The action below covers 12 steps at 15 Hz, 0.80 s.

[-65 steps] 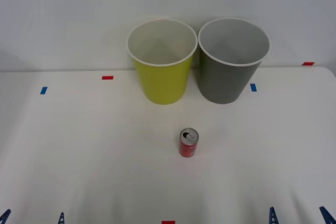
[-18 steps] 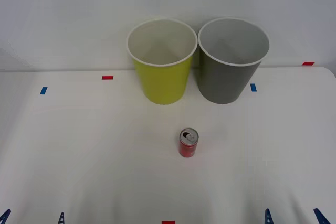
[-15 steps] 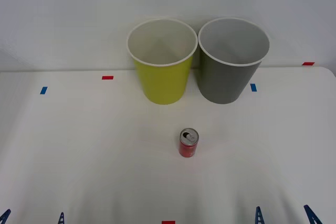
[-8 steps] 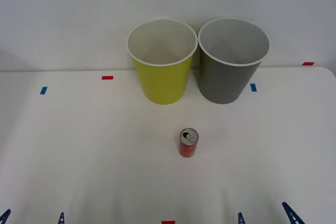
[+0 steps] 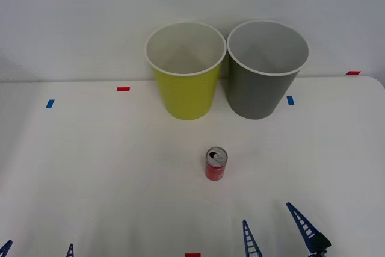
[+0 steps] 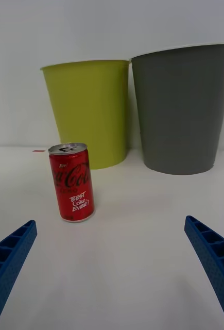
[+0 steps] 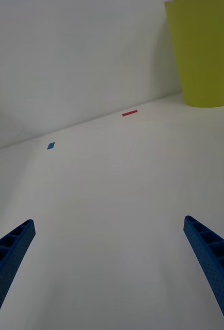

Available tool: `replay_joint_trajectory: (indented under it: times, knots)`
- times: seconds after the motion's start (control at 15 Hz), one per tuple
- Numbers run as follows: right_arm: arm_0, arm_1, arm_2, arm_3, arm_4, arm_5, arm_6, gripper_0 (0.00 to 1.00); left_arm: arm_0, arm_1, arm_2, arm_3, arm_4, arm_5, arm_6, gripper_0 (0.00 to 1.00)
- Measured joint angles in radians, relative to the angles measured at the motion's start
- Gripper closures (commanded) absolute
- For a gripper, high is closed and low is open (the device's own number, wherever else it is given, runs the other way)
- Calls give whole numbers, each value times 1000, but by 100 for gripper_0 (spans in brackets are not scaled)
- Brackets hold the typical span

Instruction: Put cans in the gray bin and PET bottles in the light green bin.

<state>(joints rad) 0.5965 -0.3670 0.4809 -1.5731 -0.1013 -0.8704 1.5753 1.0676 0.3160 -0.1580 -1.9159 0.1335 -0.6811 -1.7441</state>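
Starting at the left, the left gripper sits parked at the near edge of the white counter, just its two blue fingertips poking into the front view, exactly where they were in the earlier frames. From its own wrist camera the left gripper has its fingers spread wide apart with nothing between them, facing bare counter, a blue tape mark and a red tape mark.

Farther back, near the middle, the light green bin stands upright, with the gray bin just beside it on the right; neither has shifted. In front of them, well apart from both, the can stands upright on the counter, its silver top and pull-tab opening facing up, in the same spot as before.

What has changed is on the right: the right gripper has moved forward and inward from the near right edge, so much more of its ribbed blue fingers now shows, angled toward the can yet not touching it. Through the right wrist camera its fingers are spread wide, and the can stands beyond them, nearer one finger, with both bins behind.
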Motion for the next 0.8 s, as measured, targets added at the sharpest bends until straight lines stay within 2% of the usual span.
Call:
replay_joint_trajectory:
  times: [0.4,0.8]
  knots:
    - [-120,79,27,4,4,139,6,0,0,0,0,0,0,0,0,0]
    - [-230,205,15,122,39,150,13,0,0,0,0,0,0,0,0,0]
